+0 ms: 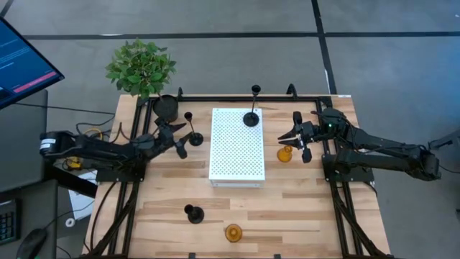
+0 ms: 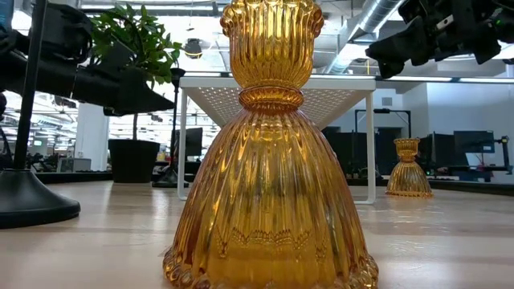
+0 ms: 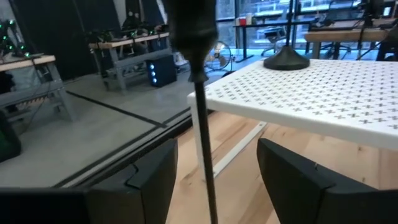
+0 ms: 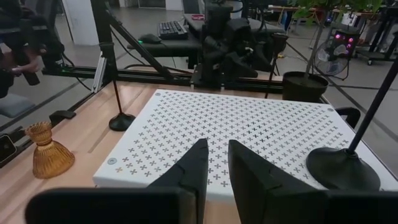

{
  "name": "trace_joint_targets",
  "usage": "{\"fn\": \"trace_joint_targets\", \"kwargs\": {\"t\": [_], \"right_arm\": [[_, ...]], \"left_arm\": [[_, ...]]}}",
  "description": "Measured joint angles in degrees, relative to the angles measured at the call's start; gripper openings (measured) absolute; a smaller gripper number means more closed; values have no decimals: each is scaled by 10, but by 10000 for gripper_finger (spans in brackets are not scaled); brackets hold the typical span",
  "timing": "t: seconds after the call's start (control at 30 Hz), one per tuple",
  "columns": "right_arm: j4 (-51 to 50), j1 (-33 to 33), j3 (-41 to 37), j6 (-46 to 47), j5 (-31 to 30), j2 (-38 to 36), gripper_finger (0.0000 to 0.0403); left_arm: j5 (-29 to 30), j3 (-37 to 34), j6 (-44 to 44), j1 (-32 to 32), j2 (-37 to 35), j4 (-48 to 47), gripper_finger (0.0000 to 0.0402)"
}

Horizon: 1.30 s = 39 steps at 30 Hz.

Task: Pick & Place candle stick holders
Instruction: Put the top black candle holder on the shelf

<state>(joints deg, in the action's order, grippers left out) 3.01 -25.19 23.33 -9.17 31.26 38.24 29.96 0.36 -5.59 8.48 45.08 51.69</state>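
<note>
A tall thin-stemmed black holder (image 1: 195,137) stands by its round base on the wood table, left of the white perforated stand (image 1: 236,155). My left gripper (image 1: 182,140) is open, one finger on either side of the holder's stem (image 3: 205,143), not touching it. A second tall black holder (image 1: 251,118) stands on the stand's far end. An amber holder (image 1: 285,153) stands on the table right of the stand. My right gripper (image 1: 297,137) hovers just beyond it, slightly open and empty (image 4: 216,168). A third tall black holder (image 1: 194,214) and another amber holder (image 1: 233,232) stand near the table's near edge.
A black pot (image 1: 167,108) with a green plant (image 1: 140,66) stands at the table's far left corner, close behind my left gripper. Black frame rails (image 1: 338,194) run along the table's sides. Bare wood (image 1: 302,208) lies between the stand and the near edge.
</note>
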Motion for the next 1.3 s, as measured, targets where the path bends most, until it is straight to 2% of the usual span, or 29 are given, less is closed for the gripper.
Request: {"fn": "trace_joint_targets", "kwargs": {"t": [0.5, 0.87, 1.3], "right_arm": [[0, 0, 0, -4, -1, 0, 54], [0, 0, 0, -4, -1, 0, 54], [0, 0, 0, -3, -1, 0, 54]], "left_arm": [[0, 0, 20, 26, 91, 96, 219], [0, 45, 17, 26, 149, 101, 218], [5, 47, 18, 26, 155, 101, 210]]}}
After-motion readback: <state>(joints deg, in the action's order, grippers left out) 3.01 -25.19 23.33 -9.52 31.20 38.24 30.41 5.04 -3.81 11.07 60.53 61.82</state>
